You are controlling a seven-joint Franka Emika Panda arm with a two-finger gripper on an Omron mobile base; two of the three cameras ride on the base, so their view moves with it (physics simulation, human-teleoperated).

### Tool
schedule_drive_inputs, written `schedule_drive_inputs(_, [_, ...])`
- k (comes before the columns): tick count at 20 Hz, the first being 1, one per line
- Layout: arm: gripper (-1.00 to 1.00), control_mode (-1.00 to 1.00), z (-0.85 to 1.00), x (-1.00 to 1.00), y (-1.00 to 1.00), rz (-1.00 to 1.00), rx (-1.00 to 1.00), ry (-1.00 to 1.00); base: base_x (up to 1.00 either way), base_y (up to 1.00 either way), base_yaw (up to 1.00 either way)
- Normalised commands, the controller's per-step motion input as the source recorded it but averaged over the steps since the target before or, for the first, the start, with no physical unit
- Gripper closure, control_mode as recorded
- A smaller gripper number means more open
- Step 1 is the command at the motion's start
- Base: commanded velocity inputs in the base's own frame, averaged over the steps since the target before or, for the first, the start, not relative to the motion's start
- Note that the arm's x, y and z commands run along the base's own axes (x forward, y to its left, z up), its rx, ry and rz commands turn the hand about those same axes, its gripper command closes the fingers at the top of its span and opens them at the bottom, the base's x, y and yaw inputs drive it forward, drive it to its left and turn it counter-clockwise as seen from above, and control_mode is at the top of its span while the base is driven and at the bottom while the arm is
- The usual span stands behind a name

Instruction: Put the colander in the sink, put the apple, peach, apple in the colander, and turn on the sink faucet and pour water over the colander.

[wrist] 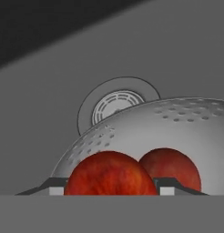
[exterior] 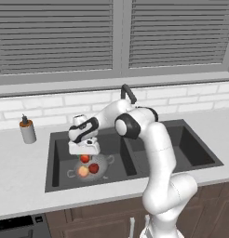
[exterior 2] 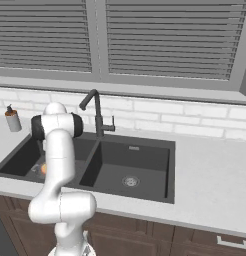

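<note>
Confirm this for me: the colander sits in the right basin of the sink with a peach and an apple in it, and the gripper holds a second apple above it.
One thing is wrong: the colander sits in the left basin of the sink, as the left base view shows. The rest holds: a peach and an apple lie in it, and the gripper holds a second apple above it.

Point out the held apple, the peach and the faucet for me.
Dark red round apple between the fingers (exterior: 84, 158): left base view, its visible front.
Small pale yellow-orange peach (exterior: 83, 171): left base view, its top, inside the colander.
Tall thin dark grey gooseneck sink faucet (exterior 2: 98, 116): right base view, its upright stem.
</note>
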Motion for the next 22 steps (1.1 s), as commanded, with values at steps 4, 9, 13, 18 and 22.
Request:
schedule_drive_inputs(4, [1.0,-1.0,-0.13,-0.14,-0.08,-0.11,0.0,-0.08,0.0,0.0,0.0])
schedule_drive_inputs(9, [1.0,-1.0,-0.03,-0.14,-0.1,-0.11,0.0,-0.07,0.0,0.0,0.0])
schedule_drive_inputs(13, [-1.0,-1.0,0.0,-0.21,-0.06,-0.08,0.0,-0.08,0.0,0.0,0.0])
schedule_drive_inputs(18, [-1.0,-1.0,0.0,-0.29,-0.21,-0.03,0.0,-0.14,0.0,0.0,0.0])
schedule_drive_inputs(22, [-1.0,-1.0,0.14,-0.31,-0.16,0.0,0.0,-0.19,0.0,0.0,0.0])
